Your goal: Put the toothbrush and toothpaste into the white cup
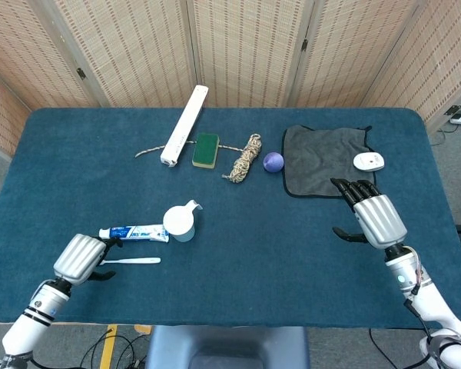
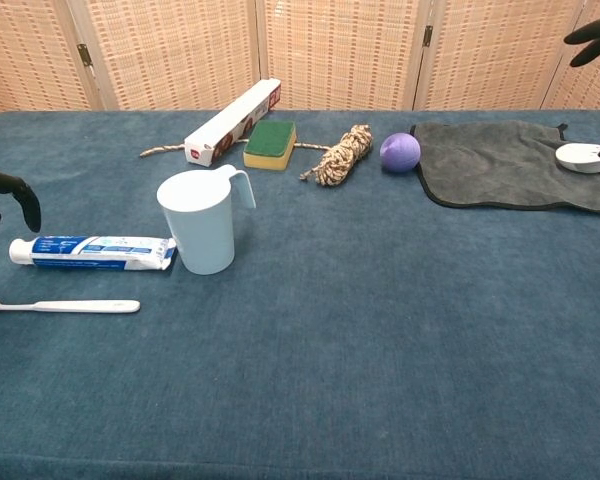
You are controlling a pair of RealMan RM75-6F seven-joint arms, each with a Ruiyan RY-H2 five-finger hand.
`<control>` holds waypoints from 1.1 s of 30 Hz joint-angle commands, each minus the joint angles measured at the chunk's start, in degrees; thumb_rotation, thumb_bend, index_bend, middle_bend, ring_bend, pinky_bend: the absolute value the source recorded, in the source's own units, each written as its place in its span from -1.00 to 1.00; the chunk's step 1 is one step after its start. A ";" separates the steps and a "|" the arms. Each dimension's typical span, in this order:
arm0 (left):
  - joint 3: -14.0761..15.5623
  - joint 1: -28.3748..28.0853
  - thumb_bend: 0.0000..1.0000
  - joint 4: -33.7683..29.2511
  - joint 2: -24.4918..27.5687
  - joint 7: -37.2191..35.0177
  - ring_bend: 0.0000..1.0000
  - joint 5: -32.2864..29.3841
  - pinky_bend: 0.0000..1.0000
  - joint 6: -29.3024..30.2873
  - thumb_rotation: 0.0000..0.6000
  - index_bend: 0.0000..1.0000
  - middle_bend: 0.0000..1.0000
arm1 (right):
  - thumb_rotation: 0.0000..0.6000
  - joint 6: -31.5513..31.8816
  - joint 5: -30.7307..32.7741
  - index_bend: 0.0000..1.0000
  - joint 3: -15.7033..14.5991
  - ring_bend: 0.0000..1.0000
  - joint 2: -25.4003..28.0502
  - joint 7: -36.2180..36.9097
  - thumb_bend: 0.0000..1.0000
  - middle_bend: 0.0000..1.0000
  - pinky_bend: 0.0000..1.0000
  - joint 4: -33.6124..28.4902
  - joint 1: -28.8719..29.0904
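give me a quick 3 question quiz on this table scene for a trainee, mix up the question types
1. True or false: the toothpaste already stands inside the white cup.
2. Multiple choice: which thing lies on the grey cloth? A) the purple ball B) the white mouse C) the green sponge
3. Short answer: which hand is nearer the toothbrush, and is it holding it?

Key
1. False. It lies flat on the table beside the cup.
2. B. The ball and the sponge lie on the bare blue table.
3. The left hand. It is at the brush-head end, holding nothing yet; the right hand is open, far off by the cloth.
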 commanded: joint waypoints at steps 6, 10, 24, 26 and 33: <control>0.68 -3.00 -0.27 1.04 -0.84 1.86 0.43 -2.89 0.74 -5.84 1.00 -0.22 0.78 | 1.00 0.08 0.14 -1.00 0.97 -0.53 0.14 1.00 -0.70 -0.67 -0.60 0.33 -0.77; 0.97 -4.48 0.09 1.05 -0.35 3.57 0.47 -5.62 0.77 -9.55 1.00 -0.23 0.83 | 1.00 0.37 -0.21 -1.00 1.18 -0.50 0.16 1.13 -0.70 -0.66 -0.60 0.30 -1.28; 2.08 -6.15 0.31 -0.36 0.70 9.20 0.52 -15.74 0.80 -14.72 1.00 -0.36 0.89 | 1.00 -0.26 -0.03 -1.00 1.89 -0.46 -0.23 2.01 -0.68 -0.65 -0.60 0.79 -2.28; 2.34 -6.27 0.31 -0.58 0.73 9.50 0.52 -16.30 0.80 -14.87 1.00 -0.36 0.89 | 1.00 -0.39 -0.09 -1.00 1.95 -0.46 -0.40 2.16 -0.68 -0.65 -0.60 0.94 -2.35; 3.13 -6.68 0.31 -0.66 0.16 10.53 0.53 -17.04 0.81 -14.90 1.00 -0.35 0.90 | 1.00 -0.61 -0.26 -1.00 2.15 -0.46 -0.73 2.43 -0.67 -0.65 -0.60 1.24 -2.64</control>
